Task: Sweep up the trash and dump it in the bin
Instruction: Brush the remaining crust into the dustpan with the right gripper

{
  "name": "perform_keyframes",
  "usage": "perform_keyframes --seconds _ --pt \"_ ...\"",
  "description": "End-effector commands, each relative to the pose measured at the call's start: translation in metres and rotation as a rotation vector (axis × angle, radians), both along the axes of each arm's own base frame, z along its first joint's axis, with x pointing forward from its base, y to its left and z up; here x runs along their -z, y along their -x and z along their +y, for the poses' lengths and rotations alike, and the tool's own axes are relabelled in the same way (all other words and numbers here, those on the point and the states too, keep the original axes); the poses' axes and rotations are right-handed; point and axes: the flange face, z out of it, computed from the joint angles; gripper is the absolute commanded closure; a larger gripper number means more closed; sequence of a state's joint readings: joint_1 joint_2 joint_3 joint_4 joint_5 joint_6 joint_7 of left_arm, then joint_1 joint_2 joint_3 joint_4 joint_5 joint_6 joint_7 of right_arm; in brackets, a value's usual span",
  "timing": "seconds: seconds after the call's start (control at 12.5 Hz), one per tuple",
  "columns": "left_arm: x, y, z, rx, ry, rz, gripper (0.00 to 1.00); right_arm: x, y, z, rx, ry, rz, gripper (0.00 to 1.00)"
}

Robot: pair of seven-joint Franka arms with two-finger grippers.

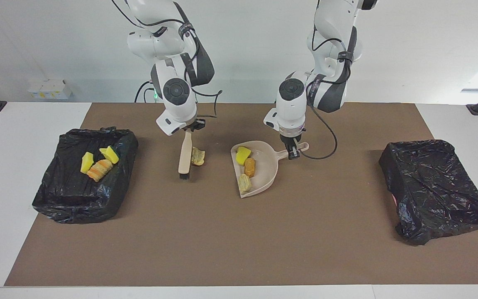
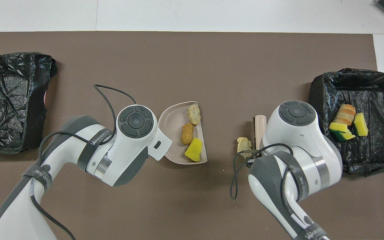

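My right gripper [image 1: 189, 128] is shut on the handle of the beige brush [image 1: 185, 154], which hangs bristles down close to the mat. A pale loose scrap of trash [image 1: 198, 155] lies right beside the brush, on the side toward the dustpan. My left gripper [image 1: 292, 150] is shut on the handle of the beige dustpan [image 1: 264, 167], which sits on the mat. The pan holds a yellow sponge piece [image 1: 242, 154], an orange chunk [image 1: 249, 167] and a pale chunk [image 1: 244, 182]. In the overhead view the brush [image 2: 259, 125], loose scrap [image 2: 244, 146] and dustpan [image 2: 173, 120] show, while both grippers are hidden under their wrists.
A black-lined bin [image 1: 69, 199] at the right arm's end of the table holds three scraps [image 1: 98, 164]. A second black-lined bin [image 1: 430, 178] stands at the left arm's end. Everything rests on a brown mat [image 1: 239, 241]. The left arm's cable [image 1: 324, 145] loops beside the dustpan handle.
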State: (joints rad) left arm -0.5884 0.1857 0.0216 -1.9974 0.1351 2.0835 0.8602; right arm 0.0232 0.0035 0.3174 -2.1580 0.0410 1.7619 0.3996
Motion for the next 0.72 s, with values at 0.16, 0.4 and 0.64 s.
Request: perform_keyframes --seconds 0.16,0.4,0.64 --pt "0.008 0.021 0.009 0.062 0.012 0.001 1.00 0.018 0.064 -0.014 0.162 0.010 -0.044 1.00" --pt "0.007 0.025 0.003 0.074 0.017 -0.006 1.00 0.034 0.063 0.023 0.142 -0.020 -0.065 1.00" --pt "0.007 0.028 0.003 0.074 0.018 -0.007 1.00 0.040 0.039 0.079 0.108 -0.049 -0.044 1.00"
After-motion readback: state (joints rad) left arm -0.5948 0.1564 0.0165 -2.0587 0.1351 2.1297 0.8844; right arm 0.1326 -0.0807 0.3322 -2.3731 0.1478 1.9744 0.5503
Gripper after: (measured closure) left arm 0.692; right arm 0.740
